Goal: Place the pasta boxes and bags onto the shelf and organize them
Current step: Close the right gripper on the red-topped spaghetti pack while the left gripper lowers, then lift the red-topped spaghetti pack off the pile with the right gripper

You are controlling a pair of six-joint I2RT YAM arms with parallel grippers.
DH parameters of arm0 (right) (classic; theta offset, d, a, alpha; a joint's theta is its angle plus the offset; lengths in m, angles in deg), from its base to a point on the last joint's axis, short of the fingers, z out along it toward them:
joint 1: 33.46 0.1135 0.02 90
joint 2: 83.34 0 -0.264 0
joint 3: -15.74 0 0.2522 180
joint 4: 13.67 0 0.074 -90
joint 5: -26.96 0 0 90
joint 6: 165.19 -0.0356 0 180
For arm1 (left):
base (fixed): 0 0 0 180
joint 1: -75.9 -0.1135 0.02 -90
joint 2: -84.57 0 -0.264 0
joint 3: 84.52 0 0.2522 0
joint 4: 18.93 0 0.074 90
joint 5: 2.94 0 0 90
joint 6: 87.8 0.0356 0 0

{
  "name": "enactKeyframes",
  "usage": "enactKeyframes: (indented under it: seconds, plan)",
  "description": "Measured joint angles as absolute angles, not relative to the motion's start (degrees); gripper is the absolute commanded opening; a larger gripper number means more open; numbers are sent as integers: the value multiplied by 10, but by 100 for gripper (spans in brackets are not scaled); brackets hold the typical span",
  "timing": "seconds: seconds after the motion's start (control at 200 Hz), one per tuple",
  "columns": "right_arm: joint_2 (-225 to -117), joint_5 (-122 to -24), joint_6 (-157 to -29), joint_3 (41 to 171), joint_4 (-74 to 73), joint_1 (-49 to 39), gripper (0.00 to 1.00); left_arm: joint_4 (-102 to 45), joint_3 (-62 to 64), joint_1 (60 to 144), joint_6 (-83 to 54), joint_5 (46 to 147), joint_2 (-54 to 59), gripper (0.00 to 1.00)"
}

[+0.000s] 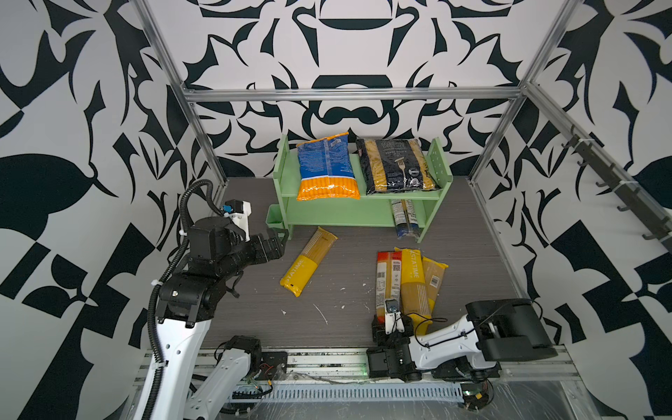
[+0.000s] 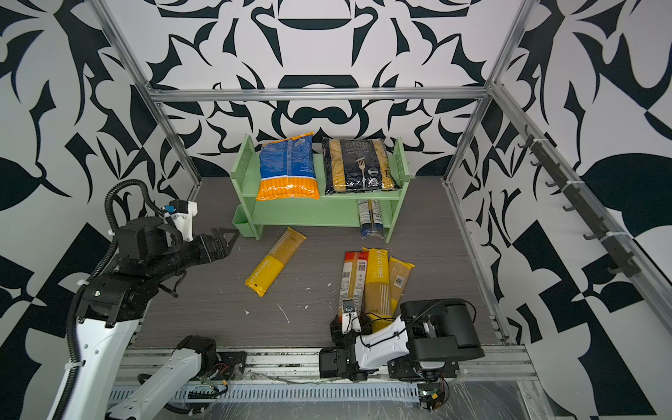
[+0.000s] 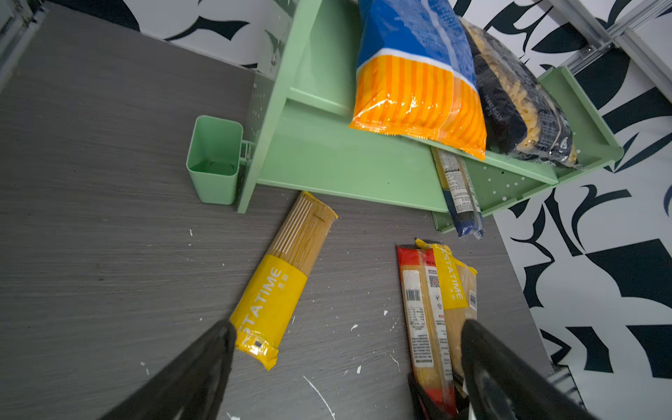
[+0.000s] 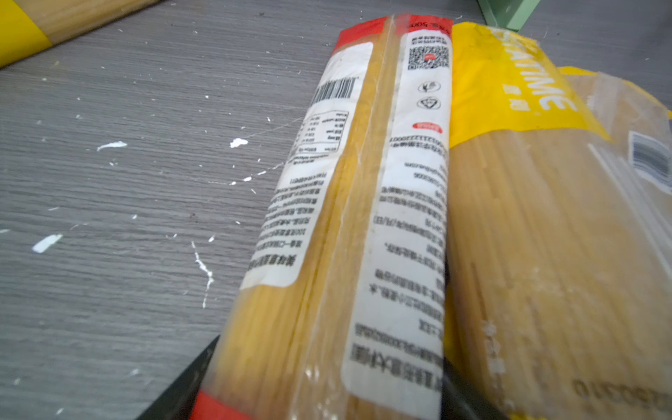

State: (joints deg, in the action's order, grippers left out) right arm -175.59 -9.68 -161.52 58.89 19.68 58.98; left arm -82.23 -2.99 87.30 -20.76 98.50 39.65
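The pale green shelf [image 1: 342, 218] stands at the back of the table. A blue-orange bag [image 1: 327, 167] and a black penne bag [image 1: 398, 165] lie on its top tier, and a blue-ended spaghetti pack [image 1: 404, 218] pokes out of the lower tier at the right. One yellow spaghetti pack [image 1: 309, 260] lies alone mid-table. A red-ended pack [image 1: 383, 280], another yellow pack [image 1: 414, 283] and a tan pack [image 1: 434, 276] lie side by side at the right. My right gripper [image 4: 331, 382] is closing on the near end of the red-ended pack [image 4: 349, 218], which rests on the table. My left gripper [image 3: 349, 327] hangs open and empty near the shelf's left end.
A small green cup [image 1: 275, 216] hangs on the shelf's left side, close to my left gripper [image 1: 282, 236]. Metal frame rails [image 1: 505, 262] edge the table on each side and at the front. White specks dot the grey tabletop [image 1: 338, 320].
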Motion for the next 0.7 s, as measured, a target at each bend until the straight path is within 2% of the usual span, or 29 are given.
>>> enactKeyframes:
  seconds: [0.46,0.55,0.7]
  plan:
    - [-1742,-116,-1607,587,191,585,67,-834,-242,875,-292,1170,515,99]
    - [-1744,-116,-1609,586,181,584,61,-824,-269,876,-309,1182,523,99]
    - [-1764,-105,-1620,594,167,584,46,-809,-279,879,-324,1193,521,99]
